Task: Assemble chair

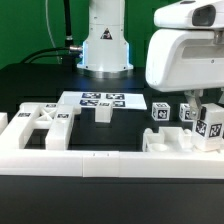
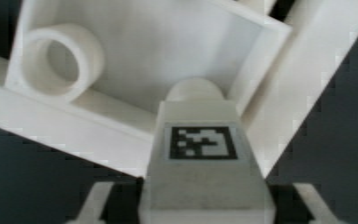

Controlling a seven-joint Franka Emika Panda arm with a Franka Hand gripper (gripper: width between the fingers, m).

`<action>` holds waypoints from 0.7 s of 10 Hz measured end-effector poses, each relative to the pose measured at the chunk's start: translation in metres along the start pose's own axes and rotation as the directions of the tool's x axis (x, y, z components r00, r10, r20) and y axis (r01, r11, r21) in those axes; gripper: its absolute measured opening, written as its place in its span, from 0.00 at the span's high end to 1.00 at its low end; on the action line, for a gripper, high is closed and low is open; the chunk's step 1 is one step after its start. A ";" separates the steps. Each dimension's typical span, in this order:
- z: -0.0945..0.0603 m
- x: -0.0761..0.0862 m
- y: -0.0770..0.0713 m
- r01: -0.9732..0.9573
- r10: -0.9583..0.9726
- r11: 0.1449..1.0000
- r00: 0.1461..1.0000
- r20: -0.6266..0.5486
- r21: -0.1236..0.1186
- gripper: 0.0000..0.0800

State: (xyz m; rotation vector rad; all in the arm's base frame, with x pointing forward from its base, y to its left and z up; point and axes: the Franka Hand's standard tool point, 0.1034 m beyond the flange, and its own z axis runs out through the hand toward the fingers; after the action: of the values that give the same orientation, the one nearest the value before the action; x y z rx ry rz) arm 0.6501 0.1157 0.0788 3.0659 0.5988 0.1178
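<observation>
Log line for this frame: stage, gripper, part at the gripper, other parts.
stage: turning the upright bar in | gripper: jaws either side of tagged bar, grip unclear | other parts: cut-out panel, cubes lying apart, unjoined

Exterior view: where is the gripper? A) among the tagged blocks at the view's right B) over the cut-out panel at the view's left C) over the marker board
A: the gripper hangs among the tagged blocks at the exterior view's right, away from the marker board and the cut-out panel.
</observation>
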 end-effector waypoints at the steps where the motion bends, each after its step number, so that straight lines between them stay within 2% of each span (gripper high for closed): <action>1: 0.000 0.000 0.000 -0.002 0.002 1.000 1.000 0.000 0.000 0.64; 4: 0.001 0.002 -0.006 -0.330 0.330 0.944 0.944 -0.009 0.003 0.64; 6: 0.002 0.002 -0.006 -0.565 0.565 0.825 0.825 -0.031 0.017 0.64; 7: 0.002 0.001 -0.006 -0.685 0.685 0.728 0.728 -0.035 0.020 0.64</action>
State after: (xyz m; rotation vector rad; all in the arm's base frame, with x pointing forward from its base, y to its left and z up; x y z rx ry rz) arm 0.6489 0.1219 0.0767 3.1094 -0.5803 0.1806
